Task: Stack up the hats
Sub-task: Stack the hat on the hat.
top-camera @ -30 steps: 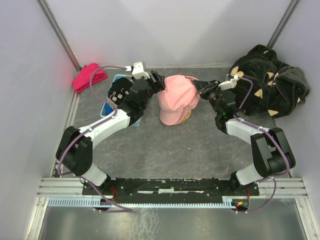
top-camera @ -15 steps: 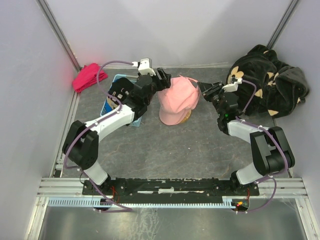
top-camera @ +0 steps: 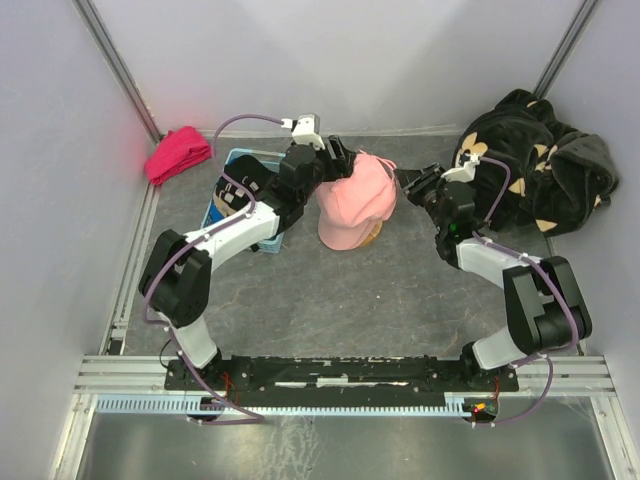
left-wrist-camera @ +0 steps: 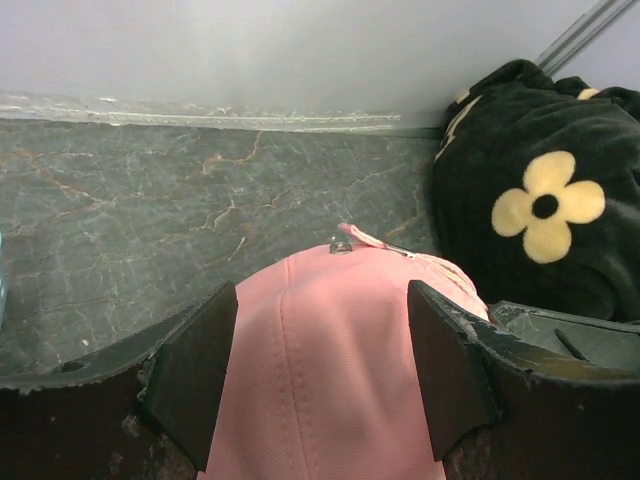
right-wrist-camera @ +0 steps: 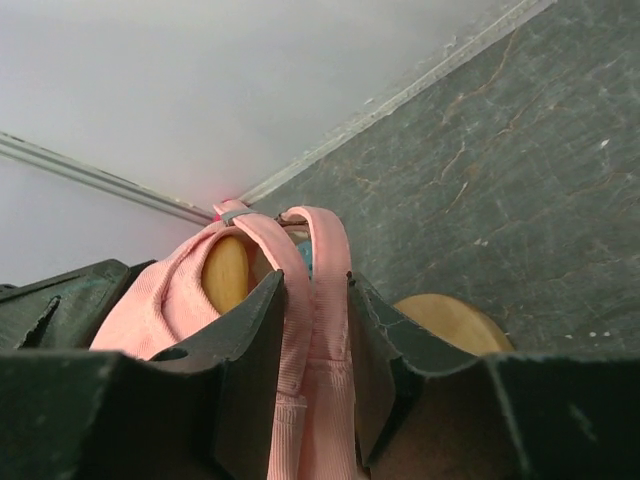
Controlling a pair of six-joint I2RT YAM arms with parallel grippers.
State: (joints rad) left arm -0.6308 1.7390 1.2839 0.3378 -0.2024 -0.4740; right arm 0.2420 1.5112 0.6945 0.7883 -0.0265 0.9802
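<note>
A pink cap sits at the middle back of the table over a tan rounded shape; I cannot tell whether that shape is a cap. My left gripper is open at the cap's far left side, its jaws astride the pink crown. My right gripper is part open around the cap's pink back strap. The tan shape also shows below the strap. A blue shape with a dark thing bearing white marks lies at the left, mostly hidden by my left arm.
A small red-pink cloth bundle lies in the back left corner. A big black plush fabric with beige flowers fills the back right; it also shows in the left wrist view. Grey walls close in the back and sides.
My left gripper has moved right, from beside the cap's left edge to astride its crown. The cap has shifted slightly. My right gripper has opened a little around the strap.
</note>
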